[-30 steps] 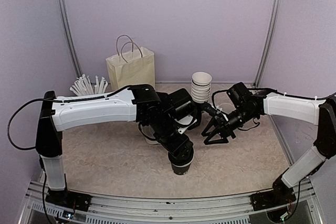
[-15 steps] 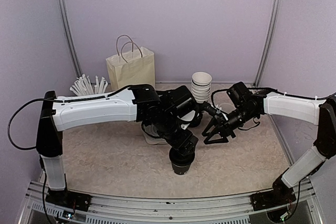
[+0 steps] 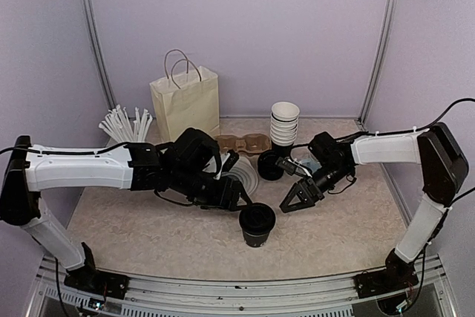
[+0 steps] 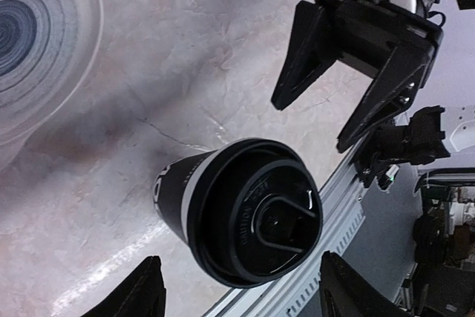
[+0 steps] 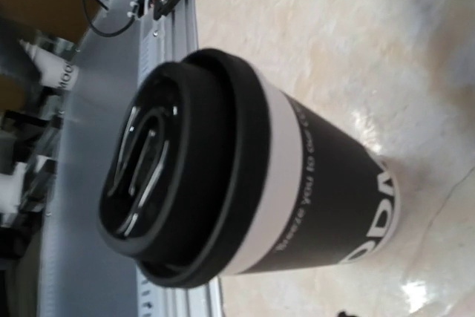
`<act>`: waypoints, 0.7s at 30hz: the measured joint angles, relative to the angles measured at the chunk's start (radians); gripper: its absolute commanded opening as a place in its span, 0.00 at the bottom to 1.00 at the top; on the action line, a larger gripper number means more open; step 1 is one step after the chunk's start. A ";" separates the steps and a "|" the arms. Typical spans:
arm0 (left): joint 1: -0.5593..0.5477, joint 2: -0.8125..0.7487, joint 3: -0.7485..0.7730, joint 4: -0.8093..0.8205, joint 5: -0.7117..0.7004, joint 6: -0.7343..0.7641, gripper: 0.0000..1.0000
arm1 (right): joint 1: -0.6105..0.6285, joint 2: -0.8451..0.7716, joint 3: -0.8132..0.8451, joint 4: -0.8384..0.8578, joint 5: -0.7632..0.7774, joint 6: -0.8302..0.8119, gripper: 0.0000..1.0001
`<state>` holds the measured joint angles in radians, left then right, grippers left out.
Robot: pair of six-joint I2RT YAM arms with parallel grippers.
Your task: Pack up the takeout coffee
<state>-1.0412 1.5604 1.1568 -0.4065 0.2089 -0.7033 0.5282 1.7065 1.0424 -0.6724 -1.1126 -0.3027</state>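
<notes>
Two claws stand released and empty on either side of the takeout coffee (image 3: 257,226), which sits upright and lidded on the worktop (image 3: 148,220), near its front rail (image 3: 223,287).

Risks, as judged:
- The cup stands near the front edge. A sideways nudge from either claw during approach could tip it or slide it toward the rail.
- The left claw (image 3: 243,200) and right claw (image 3: 295,200) both hover near the cup. If both close in together, they may strike each other.
- A pinch high on the lid (image 5: 141,183) rather than on the cup wall could unseat it.
- The paper bag (image 3: 185,98) stands well apart at the back, so a loose hold could slip during the carry.

View differences:
- The top view alone shows the bag and both arms.
- The left wrist view shows its own fingers (image 4: 141,295) spread wide with the cup just beyond them, untouched, and the right claw's jaws parted beyond it.
- The right wrist view shows the white lettering and the seated lid up close, but its own fingers are barely visible.
</notes>
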 measured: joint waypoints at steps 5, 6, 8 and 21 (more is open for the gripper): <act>0.003 0.024 -0.024 0.111 0.050 -0.045 0.63 | 0.009 0.045 0.034 -0.020 -0.036 0.014 0.58; 0.005 0.030 -0.024 0.122 0.055 -0.048 0.62 | 0.013 0.051 0.043 -0.021 -0.040 0.014 0.57; 0.010 0.044 -0.024 0.142 0.068 -0.054 0.61 | 0.022 0.063 0.058 -0.023 -0.049 0.014 0.53; 0.026 0.114 -0.043 0.164 0.092 -0.056 0.52 | 0.033 0.150 0.098 -0.047 -0.073 0.017 0.47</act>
<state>-1.0153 1.6741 1.1137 -0.2428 0.3008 -0.7589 0.5613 1.8568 1.1400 -0.7193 -1.1854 -0.2859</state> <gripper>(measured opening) 0.536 0.482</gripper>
